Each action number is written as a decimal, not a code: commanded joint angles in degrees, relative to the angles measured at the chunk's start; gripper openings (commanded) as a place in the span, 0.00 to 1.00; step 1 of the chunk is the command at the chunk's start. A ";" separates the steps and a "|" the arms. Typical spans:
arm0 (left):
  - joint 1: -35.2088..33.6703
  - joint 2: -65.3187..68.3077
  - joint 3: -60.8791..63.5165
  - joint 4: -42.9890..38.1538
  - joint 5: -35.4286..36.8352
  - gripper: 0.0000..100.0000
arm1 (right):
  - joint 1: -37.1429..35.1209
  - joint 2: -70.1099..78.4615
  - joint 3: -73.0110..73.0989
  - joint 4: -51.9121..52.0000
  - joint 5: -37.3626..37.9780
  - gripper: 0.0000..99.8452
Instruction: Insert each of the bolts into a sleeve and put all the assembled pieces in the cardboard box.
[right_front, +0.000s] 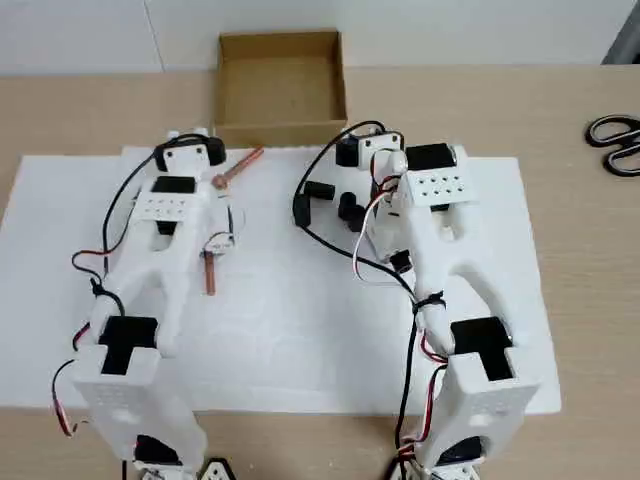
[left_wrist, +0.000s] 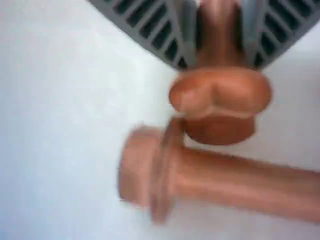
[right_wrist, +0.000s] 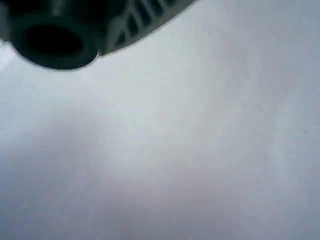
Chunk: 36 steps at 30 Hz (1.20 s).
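Smooth copper-toned plastic bolt (left_wrist: 220, 185), matt black sleeve (right_wrist: 50, 42). Matt white foam sheet (right_front: 280, 340), plain cardboard box (right_front: 280, 90).

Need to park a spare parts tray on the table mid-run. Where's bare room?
Best: the middle of the mat between left arm and right arm, toward their bases. Also the bare table between the mat's right edge and the scissors. Crowded: the strip before the cardboard box, with bolts and sleeves.
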 joint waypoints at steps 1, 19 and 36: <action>2.55 -2.64 -6.81 6.86 -0.79 0.01 | 0.57 -3.91 -0.18 0.31 0.62 0.01; 5.10 -13.98 -33.71 29.89 -0.53 0.01 | 0.13 -23.16 -4.22 7.34 0.79 0.00; 11.78 -38.59 -31.16 28.13 2.64 0.01 | 0.13 -58.07 10.64 6.37 0.35 0.00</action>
